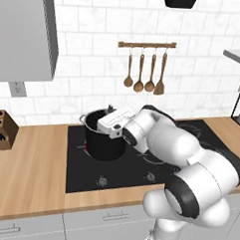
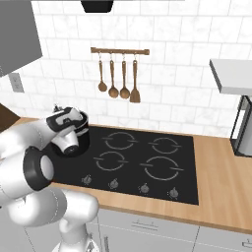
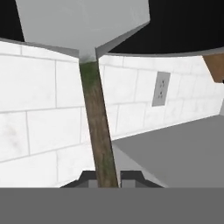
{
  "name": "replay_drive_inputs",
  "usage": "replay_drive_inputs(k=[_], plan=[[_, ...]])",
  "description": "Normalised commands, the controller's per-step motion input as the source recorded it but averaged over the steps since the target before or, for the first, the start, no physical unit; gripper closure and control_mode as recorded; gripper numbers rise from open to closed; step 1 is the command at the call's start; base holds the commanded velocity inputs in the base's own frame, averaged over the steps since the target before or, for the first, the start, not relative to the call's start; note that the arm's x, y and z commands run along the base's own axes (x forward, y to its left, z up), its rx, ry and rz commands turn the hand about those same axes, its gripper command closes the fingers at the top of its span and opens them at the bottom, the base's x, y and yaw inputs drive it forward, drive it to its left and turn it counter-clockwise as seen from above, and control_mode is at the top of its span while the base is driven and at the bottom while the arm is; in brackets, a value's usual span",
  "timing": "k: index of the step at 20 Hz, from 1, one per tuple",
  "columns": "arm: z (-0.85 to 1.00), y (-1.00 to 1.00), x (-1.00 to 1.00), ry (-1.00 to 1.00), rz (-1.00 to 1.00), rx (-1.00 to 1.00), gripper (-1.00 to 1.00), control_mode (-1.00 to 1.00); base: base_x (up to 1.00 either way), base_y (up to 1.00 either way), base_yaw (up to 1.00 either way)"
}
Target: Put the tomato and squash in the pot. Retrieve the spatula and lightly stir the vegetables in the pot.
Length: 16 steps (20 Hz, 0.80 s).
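One spatula, held over the pot

The gripper [image 3: 107,179] pinches the spatula [image 3: 83,26] by its thin dark handle, blade at 12 o'clock in the hand view. The pot [image 1: 105,141] sits on the cooktop [image 1: 139,168], at its 10 o'clock burner. Judged stiff and light, the spatula likely twists if gripped far from the blade; a firm mid-handle hold suits gentle stirring.

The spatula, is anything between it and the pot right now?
Nothing visible. The gripper holds the spatula by its handle, blade away from the hand. In the left base view the hand sits right at the rim of the pot. The base views hide the blade, so the last gap can't be checked.
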Motion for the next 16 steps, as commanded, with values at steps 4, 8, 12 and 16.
replay_drive_inputs(k=[4,8,12,16], plan=[[-0.06,0.0,0.0,-0.01,0.21,0.0,1.0,-1.0,0.0,0.0,0.0],[0.0,0.0,0.02,0.0,0.18,0.0,1.0,-1.0,0.0,0.0,0.0],[0.0,0.0,0.0,0.0,0.15,0.0,1.0,-1.0,0.0,0.0,0.0],[0.0,0.0,0.0,0.0,0.04,0.0,1.0,-1.0,0.0,0.0,0.0]])
